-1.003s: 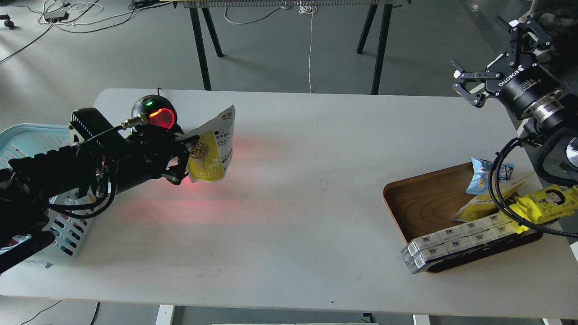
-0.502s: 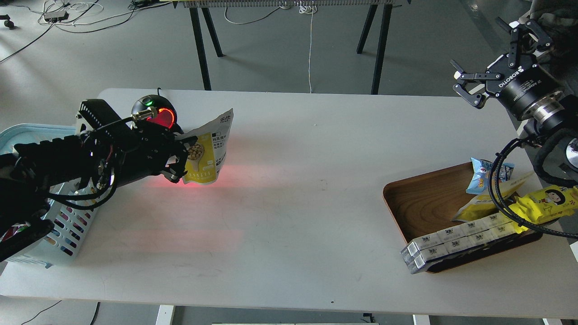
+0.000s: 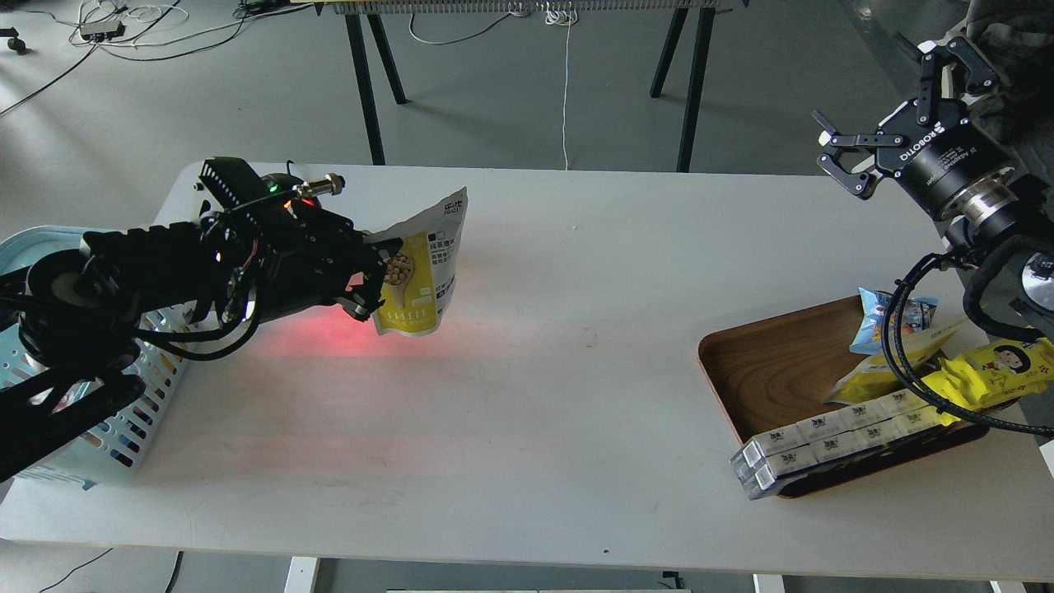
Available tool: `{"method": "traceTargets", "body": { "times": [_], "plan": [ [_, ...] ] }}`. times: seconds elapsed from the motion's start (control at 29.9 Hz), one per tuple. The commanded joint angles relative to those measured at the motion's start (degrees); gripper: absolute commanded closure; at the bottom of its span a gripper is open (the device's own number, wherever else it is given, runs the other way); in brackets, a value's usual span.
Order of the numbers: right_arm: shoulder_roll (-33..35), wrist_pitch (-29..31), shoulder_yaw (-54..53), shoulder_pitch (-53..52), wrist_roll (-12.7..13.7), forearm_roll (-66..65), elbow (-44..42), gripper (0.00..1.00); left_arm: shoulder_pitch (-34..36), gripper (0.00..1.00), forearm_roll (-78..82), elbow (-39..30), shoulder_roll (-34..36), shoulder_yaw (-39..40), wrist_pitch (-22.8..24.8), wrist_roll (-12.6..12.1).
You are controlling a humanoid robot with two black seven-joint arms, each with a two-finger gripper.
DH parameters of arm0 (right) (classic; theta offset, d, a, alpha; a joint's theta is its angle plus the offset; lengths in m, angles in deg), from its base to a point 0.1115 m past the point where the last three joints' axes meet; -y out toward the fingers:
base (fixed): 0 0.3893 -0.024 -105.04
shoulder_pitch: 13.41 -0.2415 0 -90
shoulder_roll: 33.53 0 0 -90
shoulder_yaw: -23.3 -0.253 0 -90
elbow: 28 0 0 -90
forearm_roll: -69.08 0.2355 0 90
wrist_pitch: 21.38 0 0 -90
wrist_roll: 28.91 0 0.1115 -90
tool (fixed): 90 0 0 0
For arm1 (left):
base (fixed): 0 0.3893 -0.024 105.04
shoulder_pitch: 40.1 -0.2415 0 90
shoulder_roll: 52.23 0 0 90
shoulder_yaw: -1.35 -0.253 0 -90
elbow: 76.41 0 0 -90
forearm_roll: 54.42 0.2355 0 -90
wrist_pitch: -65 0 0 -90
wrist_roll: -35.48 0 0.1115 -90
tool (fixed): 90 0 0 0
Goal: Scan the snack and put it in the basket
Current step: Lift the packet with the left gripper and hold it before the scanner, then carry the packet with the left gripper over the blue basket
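The snack [image 3: 422, 276], a pouch with yellow lower half, white top and a round nut picture, hangs upright above the table at centre left. My left gripper [image 3: 372, 276] is shut on its left edge. The black scanner [image 3: 276, 186] with a green light sits behind my left arm, mostly hidden, and casts a red glow on the table. The light blue basket [image 3: 123, 424] stands at the table's left edge, partly hidden by my left arm. My right gripper [image 3: 885, 103] is open and empty, raised above the table's far right corner.
A brown wooden tray [image 3: 774, 371] at the right holds a small blue packet [image 3: 888, 317], a bright yellow packet with a cartoon face [image 3: 1000, 366] and white boxed packs [image 3: 832, 441]. Black table legs stand behind the table.
My left gripper has moved right and slightly up with the snack. The arm now covers most of the scanner's red window. My right gripper shifted slightly left.
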Motion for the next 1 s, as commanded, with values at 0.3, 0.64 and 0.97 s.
{"method": "traceTargets", "body": {
  "times": [0.3, 0.64, 0.97],
  "plan": [
    [0.0, 0.0, 0.0, 0.0, 0.1, 0.0, 0.2, 0.01, -0.8, 0.99, 0.0, 0.0, -0.5, 0.5, -7.2, -4.5],
    [0.0, 0.0, 0.0, -0.3, 0.2, -1.0, 0.4, 0.01, -3.7, 0.99, 0.0, -0.1, 2.2, 0.4, -14.7, -4.4],
    [0.0, 0.0, 0.0, -0.5, 0.3, -1.2, 0.5, 0.01, -3.6, 0.99, -4.3, -0.1, 13.1, 1.1, -19.0, -1.6]
  ]
}}
